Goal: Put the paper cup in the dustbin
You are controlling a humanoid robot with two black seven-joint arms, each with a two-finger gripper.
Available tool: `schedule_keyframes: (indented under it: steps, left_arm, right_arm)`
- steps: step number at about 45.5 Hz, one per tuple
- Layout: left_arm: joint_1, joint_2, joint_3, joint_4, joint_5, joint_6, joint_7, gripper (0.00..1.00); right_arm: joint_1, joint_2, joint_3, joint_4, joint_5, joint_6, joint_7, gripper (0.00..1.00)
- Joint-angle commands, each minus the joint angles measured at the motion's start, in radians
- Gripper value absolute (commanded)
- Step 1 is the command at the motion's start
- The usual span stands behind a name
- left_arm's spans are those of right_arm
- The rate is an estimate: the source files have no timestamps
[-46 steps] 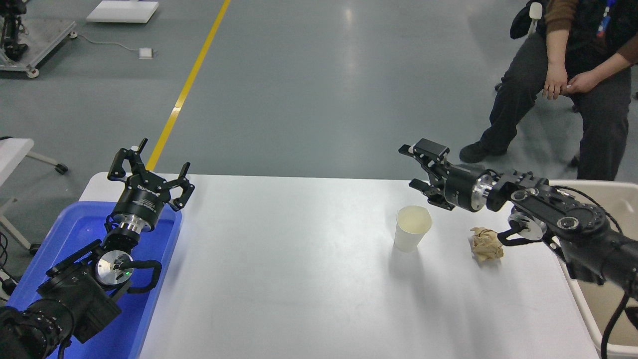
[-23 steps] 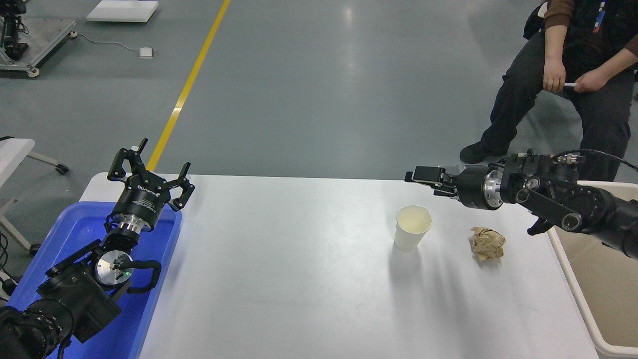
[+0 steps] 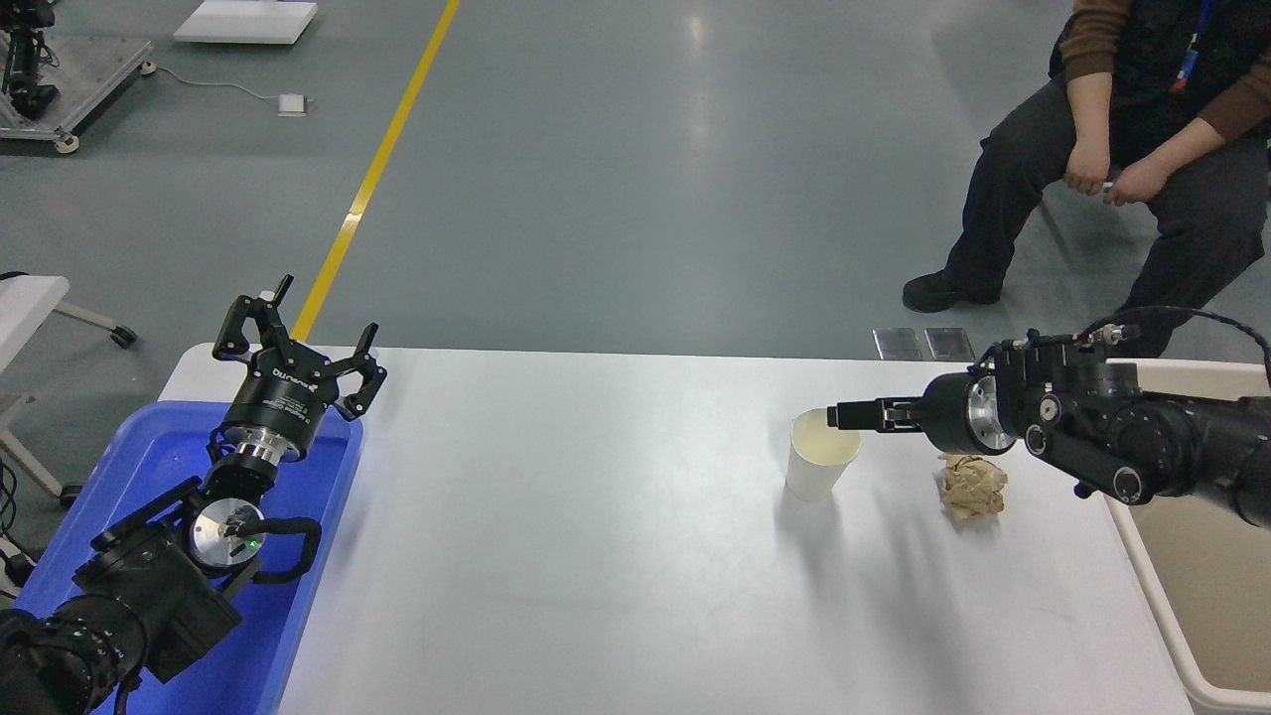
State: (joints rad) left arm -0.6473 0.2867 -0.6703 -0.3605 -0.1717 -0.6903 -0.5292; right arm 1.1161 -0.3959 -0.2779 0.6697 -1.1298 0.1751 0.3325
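The paper cup stands upright on the white table, right of centre, white with a cream inside. My right gripper reaches in slanting down from the right, seen edge-on, and its tip lies over the right side of the cup's rim. Touch cannot be told. The beige dustbin stands at the table's right edge, partly behind the right arm. My left gripper is open and empty, parked over the blue tray at the lower left.
A crumpled tan-brown paper ball lies just right of the cup, under the right arm's wrist. A blue plastic tray sits at the table's left end. A person sits beyond the far right corner.
My right gripper has rolled to edge-on and dropped from above and behind the cup down to its rim. The arm still passes over the bin. The left arm has not moved.
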Motion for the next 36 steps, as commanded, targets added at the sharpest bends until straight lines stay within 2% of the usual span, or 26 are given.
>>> schedule_keyframes:
  steps: [1,14,36]
  left_arm:
    - [0.000,0.000,0.000,0.000,0.000,0.000,0.000,1.00]
    - [0.000,0.000,0.000,0.000,0.001,0.000,0.000,1.00]
    - [0.000,0.000,0.000,0.000,0.001,0.000,0.000,1.00]
  right_arm:
    - [-0.007,0.019,-0.030,-0.005,-0.008,-0.043,0.000,0.98]
    - [-0.018,0.058,-0.029,-0.015,-0.007,-0.077,0.000,0.97]
    - [-0.050,0.095,-0.032,-0.076,-0.008,-0.085,0.000,0.88]
